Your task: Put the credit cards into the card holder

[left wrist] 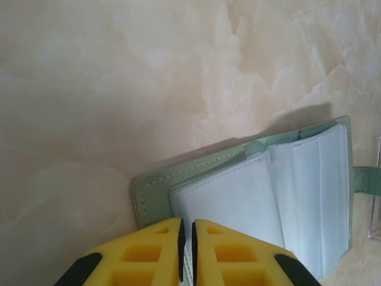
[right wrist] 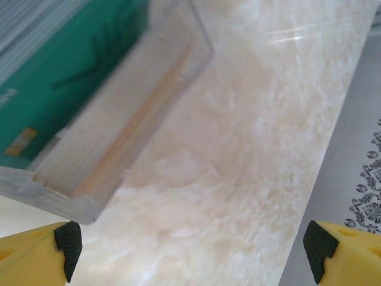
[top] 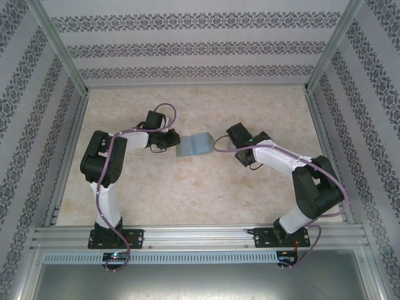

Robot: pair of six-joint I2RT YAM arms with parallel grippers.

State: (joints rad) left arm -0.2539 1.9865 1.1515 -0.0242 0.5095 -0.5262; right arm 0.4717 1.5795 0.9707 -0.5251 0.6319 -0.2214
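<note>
At table centre, my left gripper (left wrist: 187, 250) pinches the card holder (left wrist: 262, 196) by its near cover edge, likely steadying its sleeves open for loading. My right gripper (right wrist: 193, 244) gapes wide, empty, near the clear box (right wrist: 149, 107) with 1 teal card (right wrist: 71, 71).

The grey-green card holder (top: 194, 144) lies open at mid-table with its clear sleeves facing up, while a teal credit card (right wrist: 59, 77) lies flat inside a clear box (right wrist: 149, 110).
</note>
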